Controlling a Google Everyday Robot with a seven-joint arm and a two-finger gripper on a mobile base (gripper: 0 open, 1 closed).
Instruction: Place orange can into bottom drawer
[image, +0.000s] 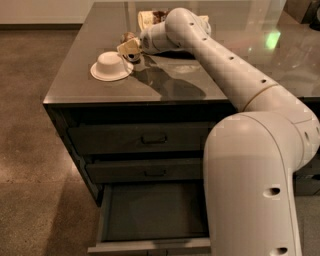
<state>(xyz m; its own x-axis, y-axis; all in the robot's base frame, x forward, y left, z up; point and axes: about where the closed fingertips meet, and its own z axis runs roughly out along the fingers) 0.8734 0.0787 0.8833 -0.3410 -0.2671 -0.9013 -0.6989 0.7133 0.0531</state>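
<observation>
Arm (235, 90): reaches from 4 o'clock up to 11 o'clock over the countertop (165, 82).
Bottom drawer (155, 212): pulled open at 6 o'clock; the can is not in it.
White bowl (111, 66): on the counter at 10 o'clock.
Gripper (131, 50): just beside the bowl at its 2 o'clock; cannot tell its grip.
Orange can (128, 37): on the counter at 11 o'clock, right by the gripper.
Progress: the drawer is ready; lifting, carrying and lowering are likely left.

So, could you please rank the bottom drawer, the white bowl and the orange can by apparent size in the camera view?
Largest: bottom drawer, open, though it is also nearest the camera.
Middle: white bowl.
Smallest: orange can, partly hidden behind the gripper, which is over the countertop just right of the bowl.
</observation>
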